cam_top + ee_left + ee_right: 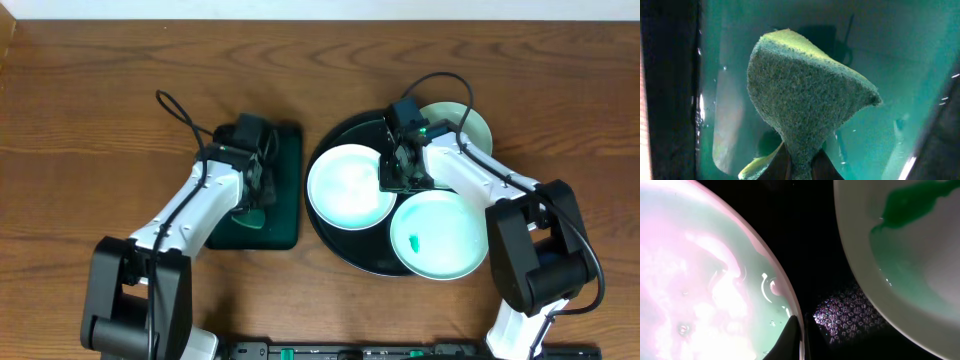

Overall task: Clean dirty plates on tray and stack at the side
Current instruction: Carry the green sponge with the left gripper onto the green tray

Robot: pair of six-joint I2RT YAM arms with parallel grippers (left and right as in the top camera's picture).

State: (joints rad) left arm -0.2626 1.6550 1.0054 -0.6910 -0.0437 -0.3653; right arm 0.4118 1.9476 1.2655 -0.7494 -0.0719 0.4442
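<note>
The black round tray [335, 235] holds a pale mint plate [345, 185] on its left and a plate with a green smudge [440, 235] at its front right. A third plate [468, 125] lies at the tray's back right edge, partly hidden by my right arm. My right gripper [397, 172] is shut on the right rim of the left plate [700, 280]; its fingers [799, 340] pinch that rim. The smudged plate [910, 255] is just to the right of them. My left gripper [800, 167] is shut on a green and yellow sponge [805, 90].
A dark green rectangular tray [285, 195] with a wet bottom [900, 60] lies left of the round tray, under my left gripper [255, 165]. Bare black tray floor [840, 315] shows between the two plates. Wooden table [100, 100] all round.
</note>
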